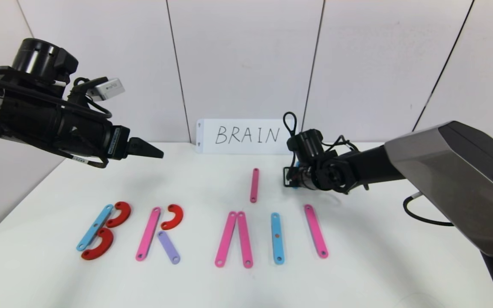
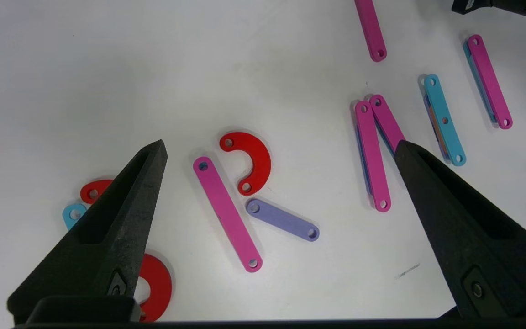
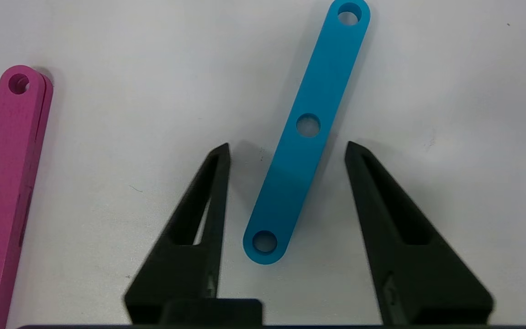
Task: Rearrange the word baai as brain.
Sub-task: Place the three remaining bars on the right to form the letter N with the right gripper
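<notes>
From the head camera, a white table (image 1: 357,278) holds a row of flat plastic letters (image 1: 195,233): a blue strip with two red curves forming B, a pink strip with a red curve and purple strip forming R, two pink strips leaning together, a blue strip, then a pink strip. A spare pink strip (image 1: 254,185) lies behind them, with bare table all round it. A white card (image 1: 246,136) reading BRAIN stands at the back wall. The left gripper (image 1: 146,149) hangs high above the table's left side. The right gripper (image 1: 291,177) sits low beside the spare strip, mostly hidden by its own wrist.

The left wrist camera shows the left gripper (image 2: 281,151) spread wide over the R.

The right wrist camera shows the right gripper (image 3: 286,148) open, its fingers either side of a blue strip (image 3: 306,132) without touching it.
</notes>
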Controlling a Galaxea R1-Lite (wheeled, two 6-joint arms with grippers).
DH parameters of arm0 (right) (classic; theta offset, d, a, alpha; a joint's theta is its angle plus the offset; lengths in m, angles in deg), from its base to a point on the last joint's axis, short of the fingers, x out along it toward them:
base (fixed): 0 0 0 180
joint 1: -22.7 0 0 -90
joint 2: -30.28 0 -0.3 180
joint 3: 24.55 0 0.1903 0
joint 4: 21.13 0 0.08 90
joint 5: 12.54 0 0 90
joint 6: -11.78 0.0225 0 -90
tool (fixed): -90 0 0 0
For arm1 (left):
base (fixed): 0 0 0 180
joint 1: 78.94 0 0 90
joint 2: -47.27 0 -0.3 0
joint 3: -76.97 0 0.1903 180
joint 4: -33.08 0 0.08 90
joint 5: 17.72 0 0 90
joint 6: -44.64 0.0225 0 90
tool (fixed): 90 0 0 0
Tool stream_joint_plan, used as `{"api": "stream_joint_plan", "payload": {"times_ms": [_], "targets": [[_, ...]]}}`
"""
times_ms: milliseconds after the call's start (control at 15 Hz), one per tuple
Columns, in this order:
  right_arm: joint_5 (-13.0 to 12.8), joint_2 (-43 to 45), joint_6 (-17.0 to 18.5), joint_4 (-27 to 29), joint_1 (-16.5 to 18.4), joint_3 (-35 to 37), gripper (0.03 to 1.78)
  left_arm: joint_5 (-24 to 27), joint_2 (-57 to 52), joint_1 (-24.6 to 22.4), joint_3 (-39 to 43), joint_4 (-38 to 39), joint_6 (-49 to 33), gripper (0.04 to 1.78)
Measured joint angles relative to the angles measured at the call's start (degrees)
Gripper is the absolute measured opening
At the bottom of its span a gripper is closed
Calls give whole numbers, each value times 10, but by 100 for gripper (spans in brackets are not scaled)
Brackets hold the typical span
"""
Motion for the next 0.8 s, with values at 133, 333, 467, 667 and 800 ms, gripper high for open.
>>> {"api": "stream_joint_plan", "payload": {"times_ms": [133, 333, 467, 667, 800], "targets": [[0, -1, 2, 0, 0, 0, 52, -1, 0, 0, 0, 0, 0, 174], [0, -3, 4, -1, 0, -1, 28, -1, 0, 2, 1, 0, 0, 174], [0, -3, 4, 0, 0, 0, 27, -2, 0, 3, 2, 0, 0, 174], [0, -1, 4, 1, 0, 2, 27, -2, 0, 4, 3, 1, 0, 174], [0, 5, 3, 5, -1, 5, 27, -2, 0, 4, 3, 1, 0, 174]]}}
